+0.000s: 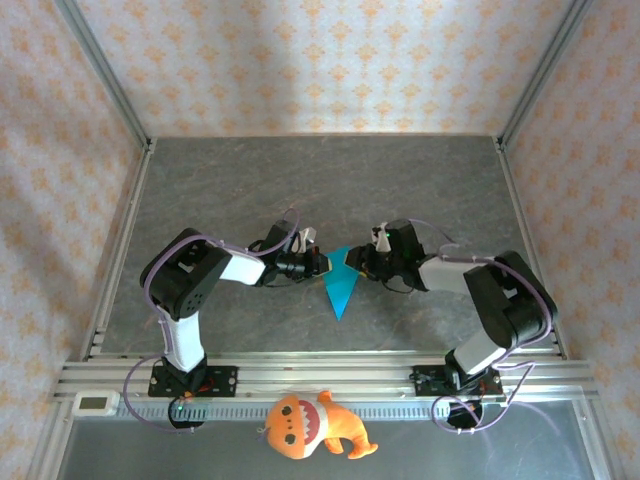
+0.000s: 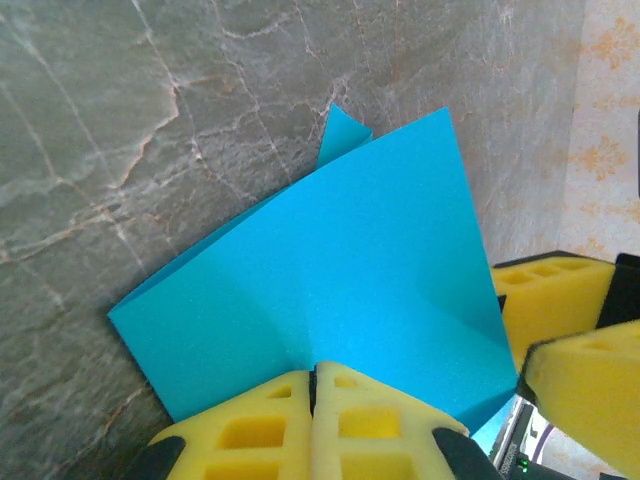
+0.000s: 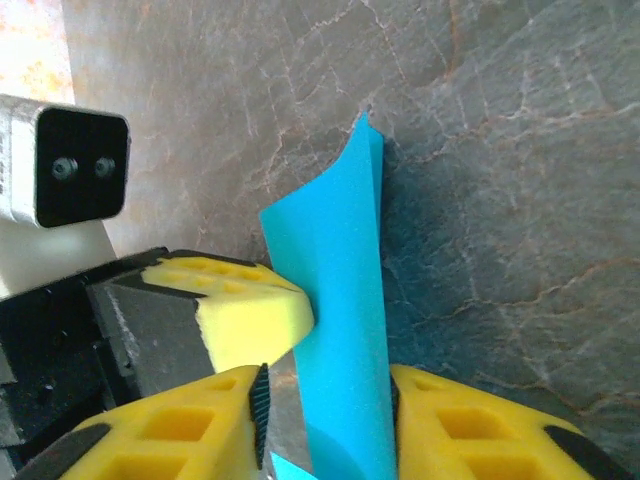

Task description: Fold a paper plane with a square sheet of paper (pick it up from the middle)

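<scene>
Orange plush toy [image 1: 312, 426] lies at the near edge, in front of the rail, between the two arm bases. Beyond it, mid-worktop, sits the blue sheet of paper [image 1: 339, 286], creased to a pointed shape. Its tip points toward the near edge and its wide end sits between the two end effectors.

Left end effector [image 1: 322, 264]: on the sheet's left side. In the left wrist view its yellow pads [image 2: 260, 430] are pressed together, clamped on the near edge of the sheet. From there the sheet rises off the grey marbled worktop [image 1: 300, 180] as a bowed surface. A second layer peeks out behind its far corner.

Right end effector [image 1: 357, 266]: on the sheet's right side, tip close to the left one. In the right wrist view its fingers [image 3: 470, 425] stand apart with the sheet upright on edge between them. The sheet touches one finger, and a strip of worktop shows between it and the other. The left pads press the sheet from the side just beyond.

Far half of the worktop runs back to patterned walls [image 1: 320, 60].
</scene>
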